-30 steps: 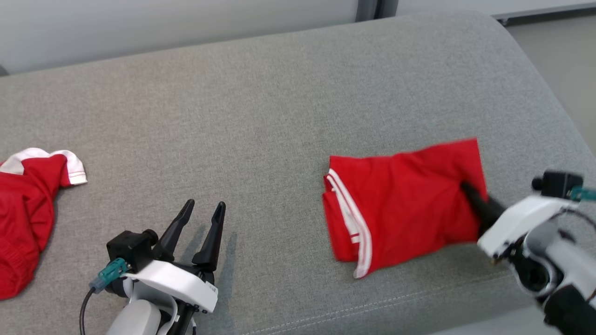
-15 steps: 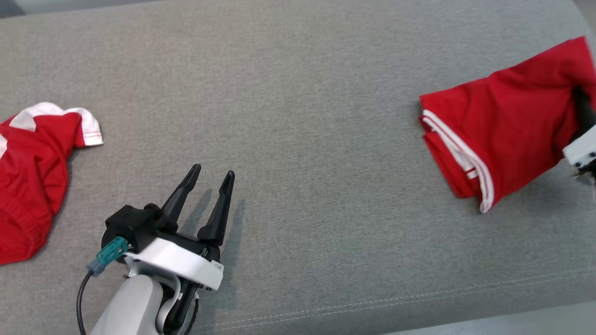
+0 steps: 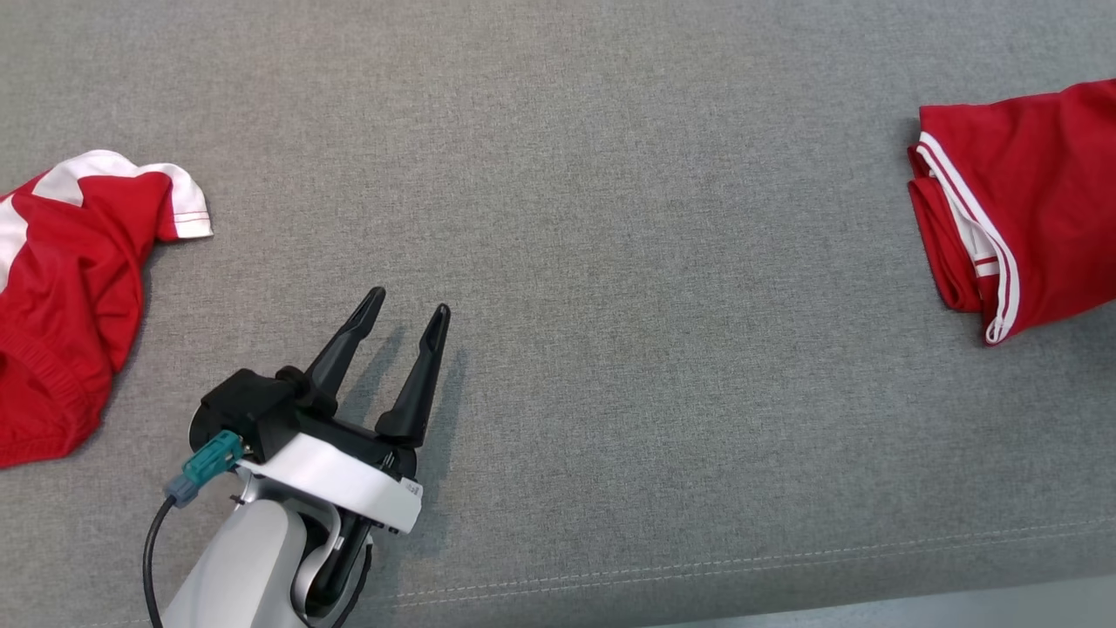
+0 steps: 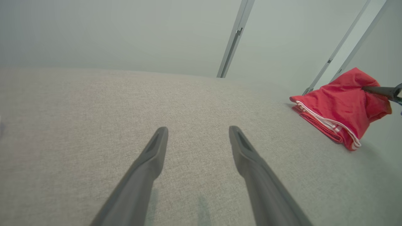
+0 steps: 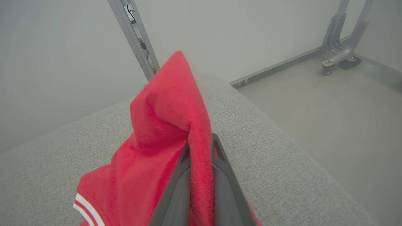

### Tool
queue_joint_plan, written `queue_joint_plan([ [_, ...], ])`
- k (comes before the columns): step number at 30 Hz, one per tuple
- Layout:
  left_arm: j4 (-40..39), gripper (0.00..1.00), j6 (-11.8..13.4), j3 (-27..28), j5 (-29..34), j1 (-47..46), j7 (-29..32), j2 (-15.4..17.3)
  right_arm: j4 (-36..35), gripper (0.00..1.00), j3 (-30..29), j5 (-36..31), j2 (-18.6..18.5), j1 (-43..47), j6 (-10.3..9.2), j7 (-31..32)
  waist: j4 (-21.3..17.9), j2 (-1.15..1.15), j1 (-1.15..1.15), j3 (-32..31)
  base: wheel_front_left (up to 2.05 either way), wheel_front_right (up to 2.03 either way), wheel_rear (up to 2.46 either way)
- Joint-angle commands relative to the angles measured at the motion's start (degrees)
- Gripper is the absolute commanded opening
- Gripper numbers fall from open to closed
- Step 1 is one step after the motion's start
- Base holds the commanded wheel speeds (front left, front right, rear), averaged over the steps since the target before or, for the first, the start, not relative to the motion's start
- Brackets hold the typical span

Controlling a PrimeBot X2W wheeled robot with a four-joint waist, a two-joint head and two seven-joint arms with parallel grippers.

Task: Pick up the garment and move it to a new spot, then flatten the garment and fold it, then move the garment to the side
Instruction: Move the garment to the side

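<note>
Dragged rightward, the folded garment (image 3: 1037, 201) rides in the clenched right tool (image 5: 201, 141); left tool (image 3: 409, 301) idles released. Side move under way; next, lower and let go.

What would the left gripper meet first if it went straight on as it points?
Probably bare grey cushion; the left gripper aims clear of the folded red garment, though depth is unclear.

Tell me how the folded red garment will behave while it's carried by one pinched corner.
Probably floppy: the folded red garment peaks and sags around the right hand. Likely light, since a thin pinch lifts that edge. Its layers may slip apart, as the striped hems splay on the grey cushion.
</note>
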Motion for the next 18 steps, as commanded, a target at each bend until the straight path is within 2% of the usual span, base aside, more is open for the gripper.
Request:
queue_joint_plan([
  [1, -1.3, 1.0, -0.4, 1.5, 0.3, -2.6, -0.3, 1.0, 0.4, 0.0, 0.5, -0.7, -1.4, -0.1, 0.09, -1.1, 0.0, 0.0, 0.0, 0.3, 0.0, 0.0, 0.0],
  [2, -1.2, 1.0, -0.4, 1.4, 0.2, -2.7, -0.3, 1.0, 1.0, 0.0, 0.6, -1.4, -1.7, -0.6, 0.09, -1.5, 0.0, 0.0, 0.0, 0.5, 0.0, 0.0, 0.0],
  [3, -1.1, 1.0, -0.4, 1.3, 0.2, -2.9, -0.3, 1.0, 1.3, 0.42, 0.5, -1.8, -1.7, -1.1, 0.09, -1.9, 0.0, 0.0, 0.0, 0.6, 0.0, 0.0, 0.0],
  [4, -1.1, 1.0, -0.4, 1.3, 0.2, -3.0, -0.3, 1.1, 1.5, 1.0, 0.4, -2.2, -1.6, -1.5, 0.09, -2.1, 0.0, 0.0, 0.0, 0.7, 0.0, 0.0, 0.0],
  [8, -0.5, 1.0, -0.4, 1.3, 0.0, -3.3, -0.3, 1.0, 1.3, 1.0, -1.1, -5.2, -2.1, -3.2, 0.09, -2.5, -0.3, 0.0, 0.0, 0.8, 0.0, 0.0, 0.0],
  [12, 0.1, 1.0, -0.4, 1.4, 0.0, -3.3, -0.3, 0.7, -0.3, 1.0, -5.0, -10.5, -3.3, -3.1, 0.09, -2.6, -0.5, 0.0, 0.0, -0.1, 0.0, 0.0, 0.0],
  [18, 1.1, 1.0, -0.4, 2.4, 0.3, -2.6, -0.3, -0.1, -9.7, 1.0, -15.8, -19.8, -3.4, 1.5, 0.09, -2.6, -0.4, 0.0, 0.0, -2.8, 0.0, 0.0, 0.0],
])
